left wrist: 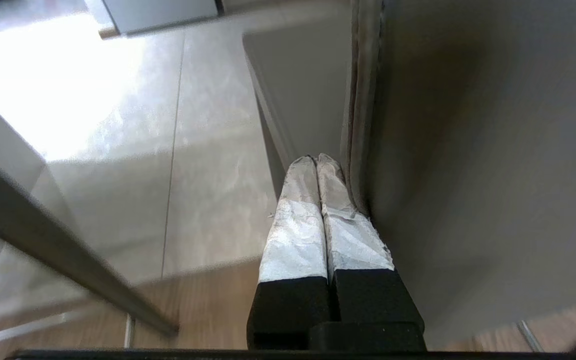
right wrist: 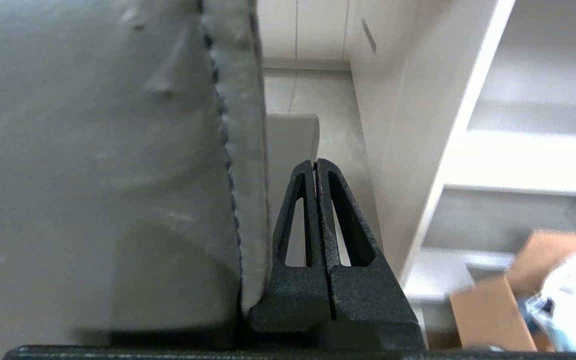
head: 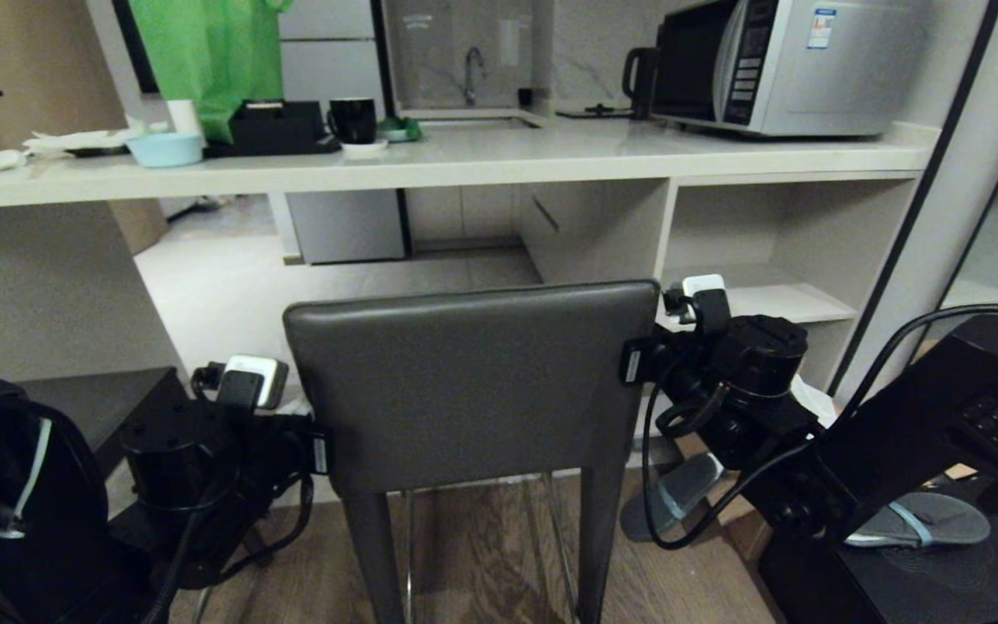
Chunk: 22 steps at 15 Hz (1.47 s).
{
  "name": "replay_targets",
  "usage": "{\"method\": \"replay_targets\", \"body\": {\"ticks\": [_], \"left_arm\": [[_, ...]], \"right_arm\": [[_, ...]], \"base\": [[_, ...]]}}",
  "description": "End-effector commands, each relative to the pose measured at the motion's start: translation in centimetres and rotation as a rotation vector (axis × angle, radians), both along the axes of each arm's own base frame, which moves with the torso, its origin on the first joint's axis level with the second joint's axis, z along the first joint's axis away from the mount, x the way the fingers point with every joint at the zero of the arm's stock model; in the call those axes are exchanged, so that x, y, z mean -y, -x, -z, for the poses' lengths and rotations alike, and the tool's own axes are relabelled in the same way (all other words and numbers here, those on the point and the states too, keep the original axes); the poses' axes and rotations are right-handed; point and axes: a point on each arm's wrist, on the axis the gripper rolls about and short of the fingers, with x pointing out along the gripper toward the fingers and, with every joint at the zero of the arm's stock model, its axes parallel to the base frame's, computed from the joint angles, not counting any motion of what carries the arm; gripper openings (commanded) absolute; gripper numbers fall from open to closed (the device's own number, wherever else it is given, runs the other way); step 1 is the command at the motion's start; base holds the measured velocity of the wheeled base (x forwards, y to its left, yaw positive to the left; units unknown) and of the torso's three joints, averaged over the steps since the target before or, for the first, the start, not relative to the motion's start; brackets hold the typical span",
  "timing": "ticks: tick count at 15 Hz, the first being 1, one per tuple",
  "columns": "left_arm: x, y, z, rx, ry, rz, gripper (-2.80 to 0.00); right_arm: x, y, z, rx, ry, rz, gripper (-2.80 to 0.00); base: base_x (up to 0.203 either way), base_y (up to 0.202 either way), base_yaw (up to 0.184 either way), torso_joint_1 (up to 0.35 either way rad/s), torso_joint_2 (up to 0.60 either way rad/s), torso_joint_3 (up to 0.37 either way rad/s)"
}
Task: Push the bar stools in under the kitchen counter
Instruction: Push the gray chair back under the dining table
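One bar stool stands in front of me with its dark grey backrest facing me, before the open knee space of the kitchen counter. My left arm is at the backrest's left edge and my right arm at its right edge. The left gripper is shut, its white-wrapped fingers lying along the backrest's side seam. The right gripper is shut and empty, its base against the backrest's stitched edge. A second dark seat shows at the lower left.
A microwave, a black mug, a blue bowl and a green bag sit on the counter. White shelves stand to the right. Grey sandals and a cardboard box lie on the floor.
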Motion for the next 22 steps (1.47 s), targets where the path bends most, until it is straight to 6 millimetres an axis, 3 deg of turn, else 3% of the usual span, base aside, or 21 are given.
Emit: {"method": "replay_targets", "body": {"ticks": [1,8,12,17,20,22], "left_arm": [[0.1,0.1,0.1,-0.003,-0.001,0.008,-2.8],[0.0,0.6,-0.1,-0.004,0.0,0.014,-2.8],[0.6,3.4,-0.9,-0.006,0.0,0.078,-2.8],[3.2,5.3,-3.1,0.085,0.019,0.193,-2.8],[5.1,7.9,-3.0,0.077,0.003,0.281,-2.8],[4.8,9.5,-2.0,0.023,-0.033,0.308,-2.8]], "right_arm": [[-0.1,0.0,0.1,0.002,-0.003,0.001,-2.8],[-0.2,0.4,-0.1,0.005,-0.001,-0.006,-2.8],[-0.5,2.0,-0.7,0.042,0.018,-0.031,-2.8],[0.1,3.3,0.7,0.032,0.024,-0.038,-2.8],[0.4,3.7,1.1,0.024,0.027,-0.037,-2.8],[0.5,3.9,1.3,0.021,0.028,-0.038,-2.8]], "base": [[0.172,0.0,0.0,0.002,0.0,0.006],[0.169,0.0,0.003,0.0,0.0,0.002],[0.024,0.0,0.0,0.001,0.0,0.001],[0.0,0.0,0.0,0.0,0.0,0.0],[0.0,0.0,0.0,0.0,0.0,0.0],[0.0,0.0,0.0,0.0,0.0,0.0]]}}
